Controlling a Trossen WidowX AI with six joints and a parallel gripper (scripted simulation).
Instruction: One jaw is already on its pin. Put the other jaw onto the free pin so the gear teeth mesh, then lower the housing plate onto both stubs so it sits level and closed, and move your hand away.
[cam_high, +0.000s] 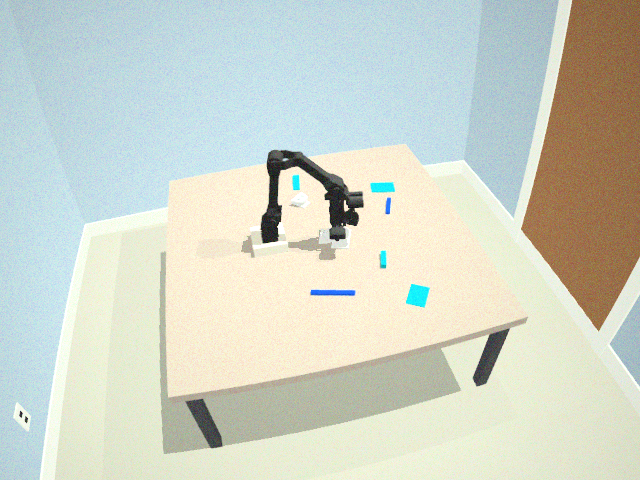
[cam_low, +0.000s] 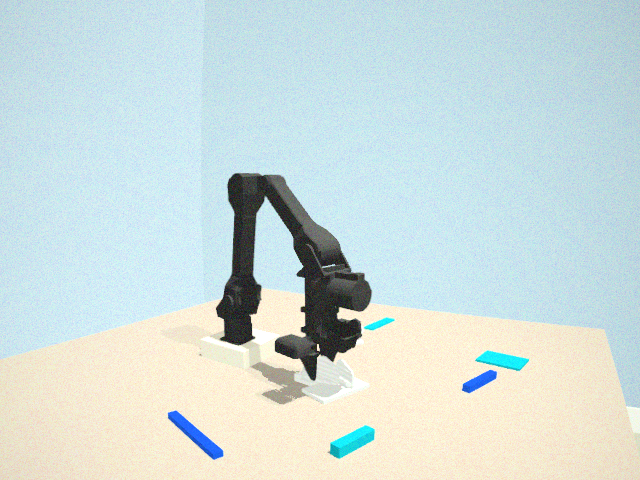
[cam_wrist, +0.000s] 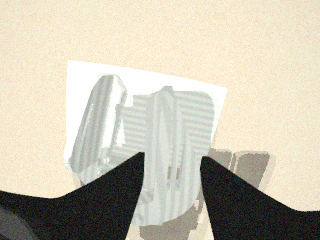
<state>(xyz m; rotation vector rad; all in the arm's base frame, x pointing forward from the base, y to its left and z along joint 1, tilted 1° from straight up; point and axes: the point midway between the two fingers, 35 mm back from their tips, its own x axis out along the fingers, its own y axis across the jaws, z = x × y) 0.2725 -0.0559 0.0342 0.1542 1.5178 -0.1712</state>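
The white base plate (cam_high: 341, 245) (cam_low: 358, 386) (cam_wrist: 79, 75) lies on the table. One ribbed white jaw (cam_wrist: 98, 117) stands at the left on the base in the wrist view. My gripper (cam_high: 337, 239) (cam_low: 322, 368) (cam_wrist: 174, 160) points down, low over the base, shut on the other white jaw (cam_low: 338, 373) (cam_wrist: 162, 120). That jaw is upright over the base, beside the first jaw. The pins and the meeting of the teeth are hidden, so I cannot tell whether it is seated. A small white part (cam_high: 299, 200), apparently the housing plate, lies behind the arm, mostly hidden in the exterior view.
A cyan block (cam_high: 383, 259) (cam_low: 352, 441) and a long blue bar (cam_high: 332, 292) (cam_low: 195, 435) lie in front of the base. A short blue bar (cam_high: 388, 205) (cam_low: 479, 381) and cyan plate (cam_high: 382, 187) (cam_low: 502, 360) lie toward the back right. Another cyan plate (cam_high: 418, 295) lies front right.
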